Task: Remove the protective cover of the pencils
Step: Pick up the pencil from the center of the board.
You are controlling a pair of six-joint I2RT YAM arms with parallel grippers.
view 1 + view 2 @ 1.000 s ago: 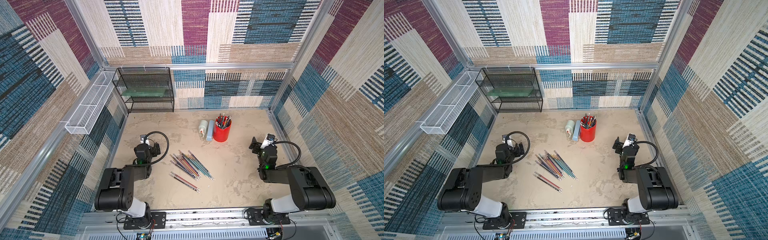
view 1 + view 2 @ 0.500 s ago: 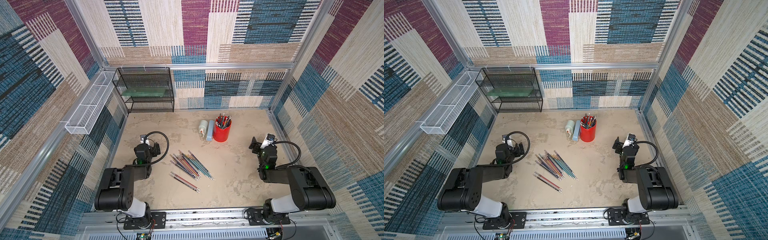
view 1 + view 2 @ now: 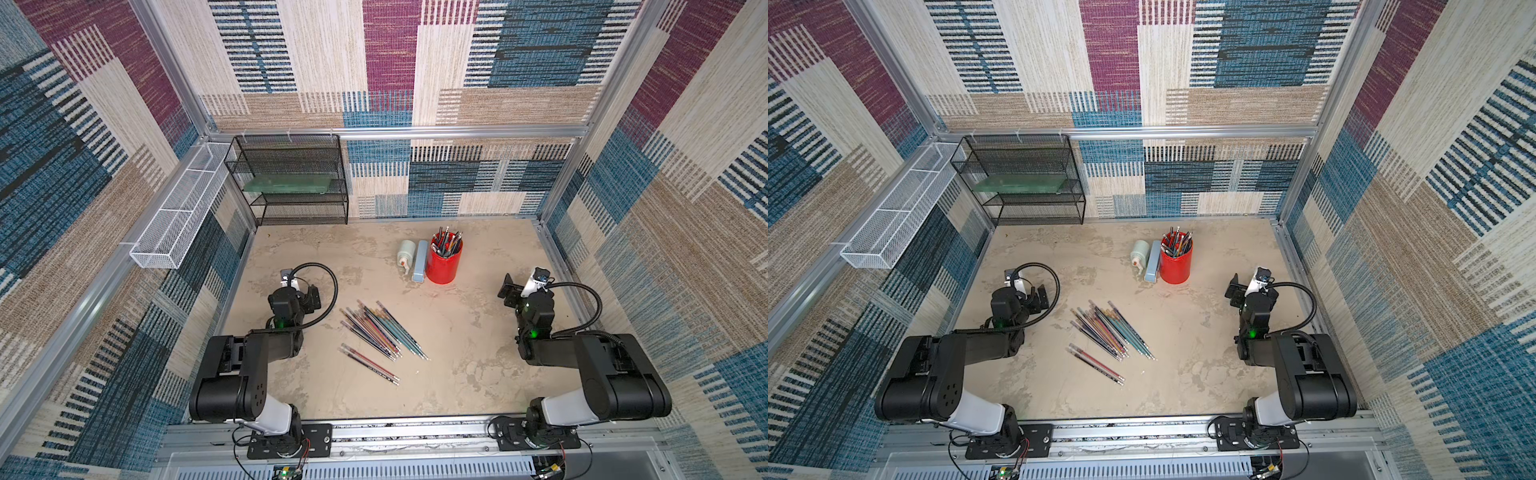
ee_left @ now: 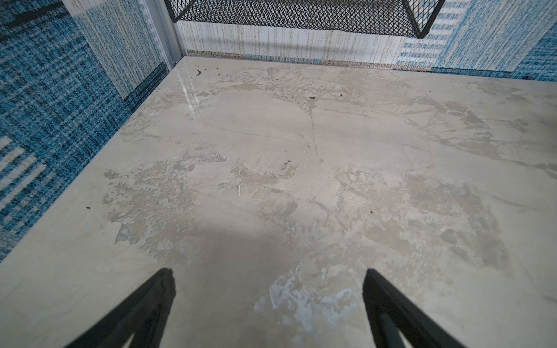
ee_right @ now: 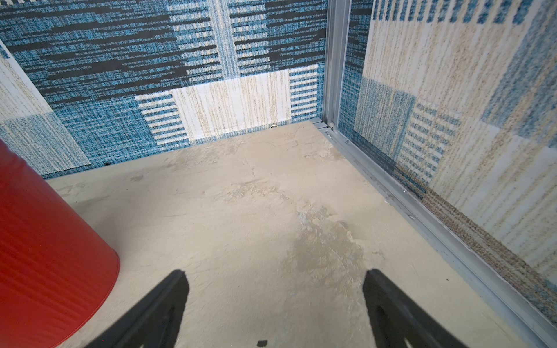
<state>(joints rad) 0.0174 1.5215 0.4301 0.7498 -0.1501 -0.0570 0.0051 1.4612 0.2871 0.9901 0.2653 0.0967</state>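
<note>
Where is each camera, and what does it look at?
Top views: high at the front, looking down on table, pencils, cup, left arm, right arm.
Left wrist: on the left arm, facing the back corner under the rack; open left gripper shows.
Right wrist: on the right arm, facing the other back corner; open right gripper shows.
Shared: right wrist and both top views show the cup.

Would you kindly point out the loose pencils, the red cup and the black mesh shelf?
loose pencils (image 3: pixel 380 336): a top view, middle of the bunch.
red cup (image 3: pixel 444 268): a top view, outer wall.
black mesh shelf (image 3: pixel 1017 156): a top view, top tier mesh.
</note>
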